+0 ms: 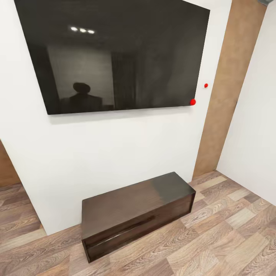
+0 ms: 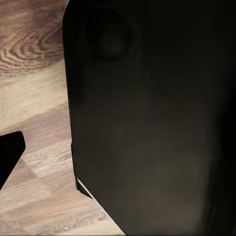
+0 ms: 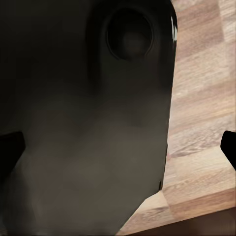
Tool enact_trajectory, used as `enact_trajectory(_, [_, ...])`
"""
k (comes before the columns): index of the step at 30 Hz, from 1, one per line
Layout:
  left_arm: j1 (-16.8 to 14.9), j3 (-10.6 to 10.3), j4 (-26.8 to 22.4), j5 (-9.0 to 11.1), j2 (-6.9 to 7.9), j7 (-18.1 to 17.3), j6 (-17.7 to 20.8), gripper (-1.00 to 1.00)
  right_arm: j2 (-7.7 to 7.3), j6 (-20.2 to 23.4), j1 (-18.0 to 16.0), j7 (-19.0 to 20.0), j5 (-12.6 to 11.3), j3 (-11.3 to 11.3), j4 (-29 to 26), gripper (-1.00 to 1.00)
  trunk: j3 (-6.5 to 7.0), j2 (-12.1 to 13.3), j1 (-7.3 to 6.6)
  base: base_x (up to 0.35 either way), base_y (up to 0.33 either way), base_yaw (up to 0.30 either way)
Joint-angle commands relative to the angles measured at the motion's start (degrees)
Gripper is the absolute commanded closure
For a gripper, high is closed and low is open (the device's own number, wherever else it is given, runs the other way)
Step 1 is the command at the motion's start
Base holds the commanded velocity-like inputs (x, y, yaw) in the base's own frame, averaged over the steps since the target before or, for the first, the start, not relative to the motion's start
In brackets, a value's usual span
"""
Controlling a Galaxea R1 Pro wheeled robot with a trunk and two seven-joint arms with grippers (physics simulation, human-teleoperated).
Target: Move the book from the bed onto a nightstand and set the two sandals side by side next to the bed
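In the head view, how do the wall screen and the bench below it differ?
The screen is a thin, flat black panel mounted on the white wall; the bench is a long, low box standing on the plank floor. The screen's glossy face mirrors ceiling lights and a dim figure; the bench shows dark brown wood grain. The screen looks far larger. Both are dark and rectangular.

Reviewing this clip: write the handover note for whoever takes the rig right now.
Grippers: the wrist views look past dark robot bodywork at the wood-plank floor; I cannot tell whether either is open, and nothing is seen held.
Scene: head view faces a white wall with a dark wall screen above a long low dark bench.
Done: nothing confirmable.
Left: find the bed, move the book, pair the sandals.
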Motion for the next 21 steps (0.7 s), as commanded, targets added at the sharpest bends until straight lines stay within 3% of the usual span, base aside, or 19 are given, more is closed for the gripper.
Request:
enact_trajectory(1, [-0.09,0.09,-0.33,0.0,-0.28,-0.09,0.33,-1.0,0.12,0.33,-0.34,-0.18,0.04,0.18,0.25,-1.0,-0.03,-0.02,0.0,0.0,0.0,0.0])
enact_trajectory(17, [-0.09,0.14,-2.73,0.0,-0.14,-0.09,0.0,-1.0,0.05,0.19,-0.36,-0.19,0.13,-0.1,0.22,-1.0,-0.03,-0.02,0.0,0.0,0.0,0.0])
enact_trajectory(21, [-0.09,0.31,-4.04,0.12,1.01,-0.09,-1.29,-1.0,-0.57,-0.93,-0.36,-0.24,-0.03,-0.66,-0.15,-1.0,-0.03,-0.02,0.0,0.0,0.0,0.0])
